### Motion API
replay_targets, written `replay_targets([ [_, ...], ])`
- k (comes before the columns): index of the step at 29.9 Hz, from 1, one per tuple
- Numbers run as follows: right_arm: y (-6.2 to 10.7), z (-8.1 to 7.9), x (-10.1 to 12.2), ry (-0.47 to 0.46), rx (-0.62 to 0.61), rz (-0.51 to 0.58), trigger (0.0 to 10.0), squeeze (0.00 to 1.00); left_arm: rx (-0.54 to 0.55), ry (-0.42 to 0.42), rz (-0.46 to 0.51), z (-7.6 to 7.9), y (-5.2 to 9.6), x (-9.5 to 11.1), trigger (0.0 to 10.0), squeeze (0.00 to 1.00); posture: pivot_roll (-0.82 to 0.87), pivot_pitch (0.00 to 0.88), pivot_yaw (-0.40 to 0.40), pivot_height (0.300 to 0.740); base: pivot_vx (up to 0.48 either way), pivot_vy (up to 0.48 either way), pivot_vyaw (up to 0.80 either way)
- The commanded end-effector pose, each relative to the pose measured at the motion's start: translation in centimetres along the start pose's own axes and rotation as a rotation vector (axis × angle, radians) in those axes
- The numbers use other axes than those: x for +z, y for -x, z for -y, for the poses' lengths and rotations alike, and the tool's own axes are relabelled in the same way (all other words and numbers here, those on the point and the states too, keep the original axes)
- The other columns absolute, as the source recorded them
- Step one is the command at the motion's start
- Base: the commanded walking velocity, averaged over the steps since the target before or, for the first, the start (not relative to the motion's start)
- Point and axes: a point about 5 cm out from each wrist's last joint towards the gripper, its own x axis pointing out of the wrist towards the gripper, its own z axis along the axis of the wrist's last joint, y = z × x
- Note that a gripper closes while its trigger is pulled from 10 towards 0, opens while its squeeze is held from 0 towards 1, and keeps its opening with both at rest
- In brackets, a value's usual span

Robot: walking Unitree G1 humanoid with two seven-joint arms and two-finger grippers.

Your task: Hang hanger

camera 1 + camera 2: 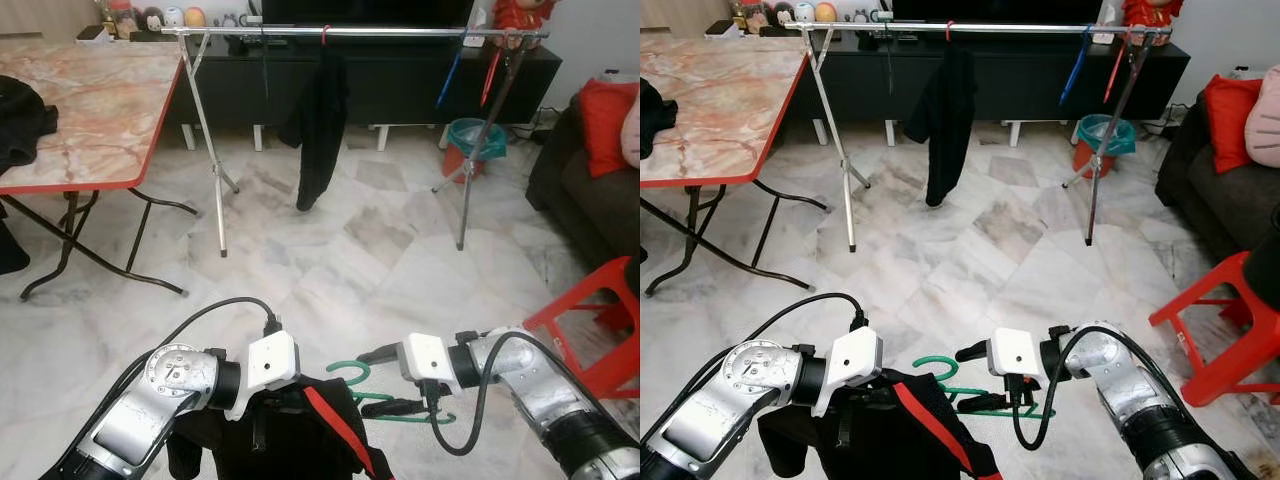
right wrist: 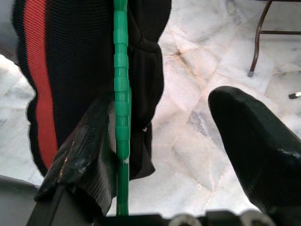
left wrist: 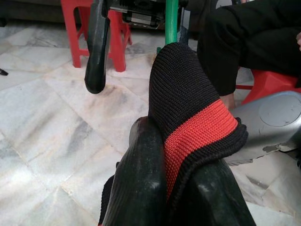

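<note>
Low in front of the robot, above the marble floor (image 1: 400, 250), the left hand (image 3: 181, 188) is clamped on a fold of a black garment with a red stripe (image 3: 197, 127). The right hand (image 1: 385, 380) stands wide open around the green hanger (image 1: 352, 372), whose bar lies against one finger (image 2: 87, 155). The clothes rail (image 1: 400, 32) stands well ahead, carrying a dark garment (image 1: 320, 120).
</note>
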Motion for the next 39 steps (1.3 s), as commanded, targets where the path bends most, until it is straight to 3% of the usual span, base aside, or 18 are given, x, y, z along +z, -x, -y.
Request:
replay_targets([
  [1,-0.2,0.6,0.2,0.037,-0.037,-0.017,10.0,0.0,-0.006,-0.029,0.032,-0.1,0.0,1.0,10.0,0.0,0.0,0.044,-0.031,0.74,0.0,0.0,0.0],
  [4,-0.5,1.2,0.3,0.047,-0.095,-0.008,10.0,0.0,-0.004,-0.027,0.03,-0.1,0.0,0.9,10.0,0.0,0.01,0.046,-0.032,0.74,0.0,0.0,0.0],
  [10,-0.9,0.8,0.4,0.036,-0.053,0.018,10.0,0.0,0.001,-0.025,0.029,-0.1,0.1,0.9,10.0,0.0,0.01,0.044,-0.034,0.74,0.0,0.0,0.0],
  [12,-1.0,0.5,0.5,0.006,-0.015,0.044,10.0,0.0,0.0,-0.023,0.031,-0.1,0.1,0.9,10.0,0.0,0.01,0.043,-0.034,0.74,0.0,0.0,0.0],
  [15,-0.9,-1.0,0.2,-0.038,0.135,0.04,10.0,0.0,0.001,-0.023,0.034,-0.1,0.0,0.9,10.0,0.0,0.01,0.044,-0.036,0.74,0.0,0.0,0.0],
  [24,-1.1,-0.4,0.2,-0.012,0.072,0.039,10.0,0.0,0.004,-0.021,0.036,-0.1,0.0,0.9,10.0,0.0,0.01,0.044,-0.036,0.74,0.0,0.0,0.0],
  [26,-1.3,0.6,0.7,0.03,-0.032,0.049,10.0,0.0,0.006,-0.022,0.038,-0.1,0.0,0.9,10.0,0.0,0.01,0.044,-0.037,0.74,0.0,0.0,0.0],
  [30,-1.5,1.5,1.1,0.059,-0.122,0.054,10.0,0.0,0.006,-0.023,0.04,-0.1,0.0,0.9,10.0,0.0,0.01,0.043,-0.037,0.74,0.0,0.0,0.0],
  [39,-1.7,1.2,1.3,0.041,-0.084,0.093,10.0,0.0,0.008,-0.021,0.038,-0.1,0.1,0.9,10.0,0.0,0.01,0.045,-0.038,0.74,0.0,0.0,0.0],
])
